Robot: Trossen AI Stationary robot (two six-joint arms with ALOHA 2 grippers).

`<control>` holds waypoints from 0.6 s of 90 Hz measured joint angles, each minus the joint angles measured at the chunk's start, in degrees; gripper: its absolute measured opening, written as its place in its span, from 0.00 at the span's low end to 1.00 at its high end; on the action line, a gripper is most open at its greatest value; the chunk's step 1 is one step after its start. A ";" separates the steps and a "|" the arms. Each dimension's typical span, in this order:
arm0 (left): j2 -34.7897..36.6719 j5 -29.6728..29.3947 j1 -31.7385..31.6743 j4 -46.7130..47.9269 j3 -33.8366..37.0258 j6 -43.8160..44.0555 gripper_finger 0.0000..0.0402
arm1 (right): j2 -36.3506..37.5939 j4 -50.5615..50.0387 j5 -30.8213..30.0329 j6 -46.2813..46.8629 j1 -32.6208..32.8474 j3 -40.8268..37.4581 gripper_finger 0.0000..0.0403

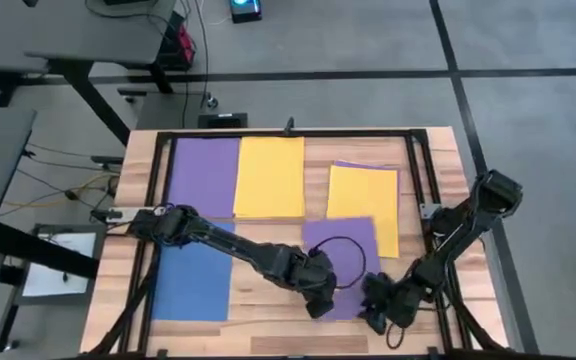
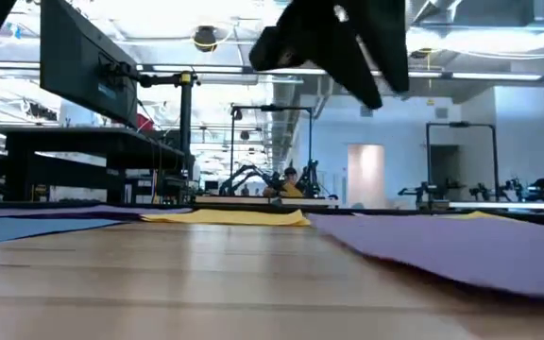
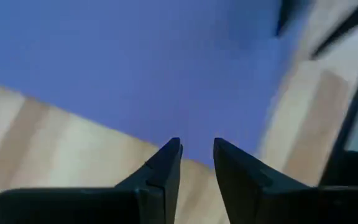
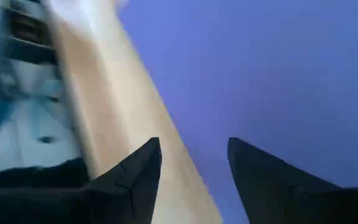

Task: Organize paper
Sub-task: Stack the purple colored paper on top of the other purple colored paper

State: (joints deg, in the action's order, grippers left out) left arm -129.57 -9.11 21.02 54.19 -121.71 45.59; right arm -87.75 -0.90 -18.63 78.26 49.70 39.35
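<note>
Risk: the loose purple sheet (image 1: 340, 262) could crease or skid if either hand closes on its near edge at a slant. It lies askew and partly over a yellow sheet, so a pull might drag that one along too. The two hands sit close together, and a careless reach could knock one into the other.

Left hand (image 3: 197, 163): low over the near edge of the loose purple sheet, toward its left corner. Its fingers stand slightly parted, with a narrow gap between them and nothing in it. The sheet's edge lies just ahead of the tips, bare wood under them.

Right hand (image 4: 193, 167): at the sheet's near right corner, just beside the left hand. Its fingers are spread wider and hold nothing. The sheet's edge runs between and beyond the tips, and the table (image 1: 268, 338) strip lies beside it.

Loose purple sheet: flat on the table near the front, tilted out of line with the rest, its far right part lapping over the right-hand yellow sheet (image 1: 363, 205).

Blue sheet (image 1: 190, 282): flat at the near left, well apart from both hands.

Far row: a purple sheet (image 1: 204, 177) and a yellow sheet (image 1: 269, 177) lie side by side, touching, squared to the table's frame.

Step in hand: probably picking up or straightening the loose purple sheet.
</note>
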 joint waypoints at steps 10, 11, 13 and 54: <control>1.23 0.01 0.04 0.88 0.00 -2.35 0.20 | 4.24 -8.58 -0.71 5.34 0.07 2.09 0.44; 1.27 0.06 0.08 0.88 0.00 -2.61 0.20 | 4.73 -10.12 -0.69 6.34 0.13 2.32 0.44; 1.28 0.11 0.14 0.63 0.01 -3.06 0.20 | 5.71 -13.24 -0.59 8.96 0.33 2.67 0.44; 1.15 4.31 -0.11 -41.53 24.11 1.85 0.20 | 8.42 -35.22 0.34 49.61 8.36 -2.46 0.44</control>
State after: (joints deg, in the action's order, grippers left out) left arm -128.42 -4.80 20.90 12.66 -97.60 47.44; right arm -79.33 -36.11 -18.30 127.87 58.07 36.89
